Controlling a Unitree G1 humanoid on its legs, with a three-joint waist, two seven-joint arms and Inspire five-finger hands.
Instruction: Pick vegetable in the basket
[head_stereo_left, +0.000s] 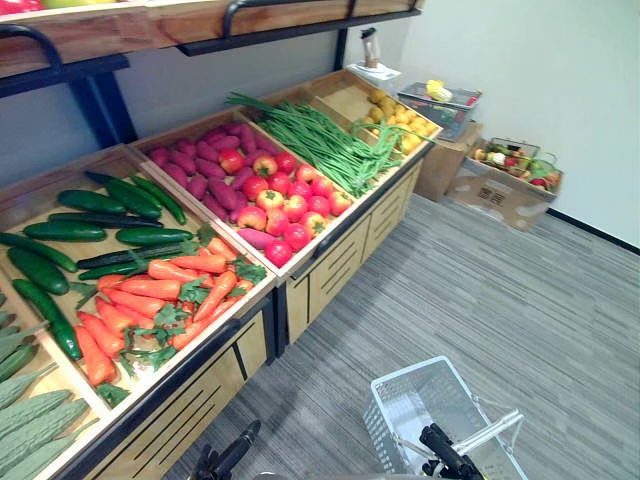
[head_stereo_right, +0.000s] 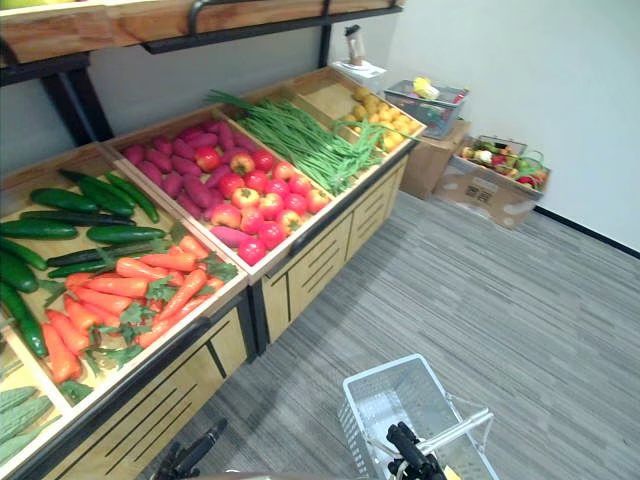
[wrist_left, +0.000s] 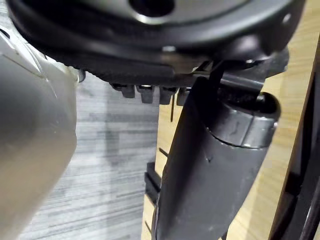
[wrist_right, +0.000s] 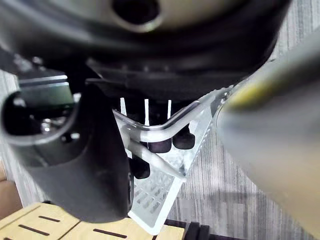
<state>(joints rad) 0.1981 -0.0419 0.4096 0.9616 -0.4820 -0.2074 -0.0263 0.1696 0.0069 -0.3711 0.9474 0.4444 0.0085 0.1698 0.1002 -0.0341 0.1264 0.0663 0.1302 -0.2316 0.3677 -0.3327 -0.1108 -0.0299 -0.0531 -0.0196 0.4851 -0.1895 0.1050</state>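
Right wrist view shows the right hand (wrist_right: 100, 170) clenched on the thin basket handle (wrist_right: 162, 130), which may slip if swung.

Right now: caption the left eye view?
Right hand holds white mesh basket by its handle beside a wooden stand of carrots, cucumbers, apples, green beans.

Pretty sure we're looking at the produce section of a grocery shop. A long wooden stand (head_stereo_left: 340, 265) is running from the lower left up to the top middle (bins slanting toward the aisle, supermarket style). Cucumbers (head_stereo_left: 90, 200) and carrots (head_stereo_left: 165, 290) are lying at left, red apples (head_stereo_left: 290, 205) are piling up in the centre, and green beans (head_stereo_left: 320, 140) and yellow fruit (head_stereo_left: 400, 118) are filling the bins further up. Wire baskets (head_stereo_left: 440, 105) of produce are sitting on cardboard boxes (head_stereo_left: 495, 195) at upper right, and a white shopping basket (head_stereo_left: 420, 400) is showing at the bottom.
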